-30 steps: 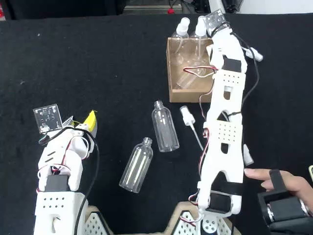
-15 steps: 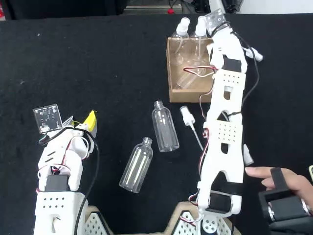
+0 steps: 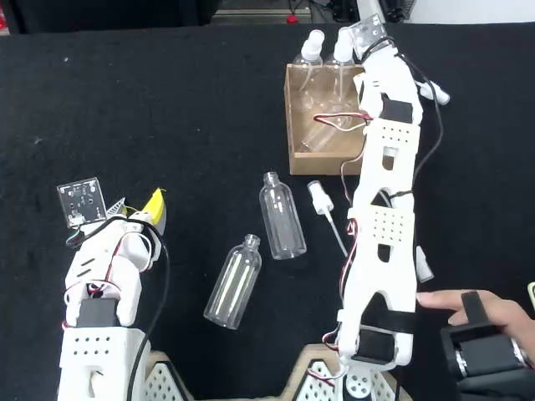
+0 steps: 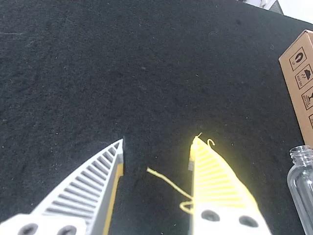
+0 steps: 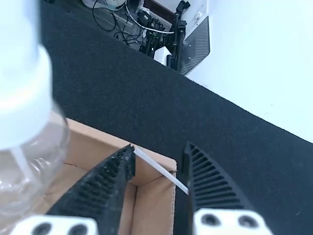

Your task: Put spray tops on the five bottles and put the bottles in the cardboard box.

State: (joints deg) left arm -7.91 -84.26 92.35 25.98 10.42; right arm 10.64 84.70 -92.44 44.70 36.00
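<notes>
The bench carries the cardboard box at its far side, with capped bottles inside. Above the box's far corner we see the right gripper, narrowly spread, with a thin white tube crossing the gap. The left gripper is partly open and empty. We judge it closest to the nearer bare bottle, whose neck points boxward. The other bare bottle lies beyond, with the loose spray top just beside it.
</notes>
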